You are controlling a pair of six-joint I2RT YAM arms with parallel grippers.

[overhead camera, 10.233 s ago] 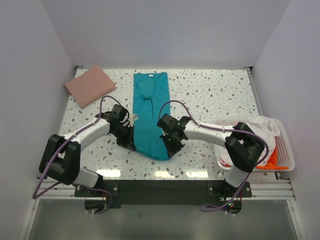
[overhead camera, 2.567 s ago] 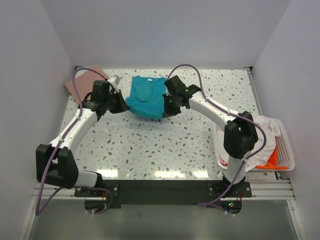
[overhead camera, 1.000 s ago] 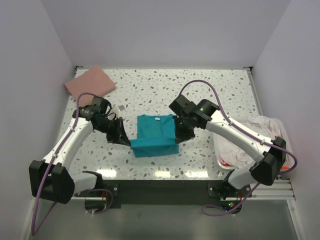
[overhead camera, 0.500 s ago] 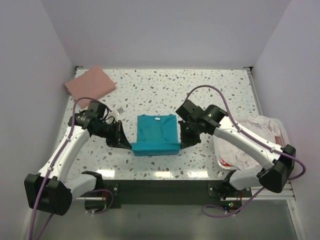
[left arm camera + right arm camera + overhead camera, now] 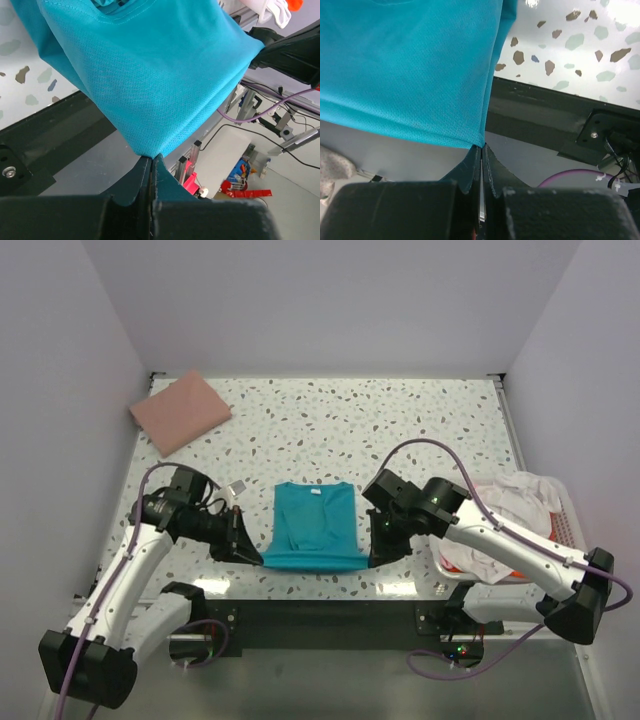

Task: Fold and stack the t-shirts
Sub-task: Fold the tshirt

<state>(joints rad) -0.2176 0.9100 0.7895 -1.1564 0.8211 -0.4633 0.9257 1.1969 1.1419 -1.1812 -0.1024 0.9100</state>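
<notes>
- While the left pincer (image 5: pixel 256 554) and right pincer (image 5: pixel 370 556) each clamp a near corner of the teal t-shirt (image 5: pixel 315 520), hold that edge taut and level.
- Lower both corners together onto the worktop (image 5: pixel 430 430) by its near edge; release simultaneously to avoid creases.

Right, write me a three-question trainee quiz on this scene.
1. True or false: the left gripper and right gripper are each shut on a near corner of the teal shirt.
2. Fill in: the basket stands at the ____ edge of the table.
3. Where does the pink shirt lie? A) at the table's far left corner B) in the basket C) on the teal shirt
Key: 1 true; 2 right; 3 A.
</notes>
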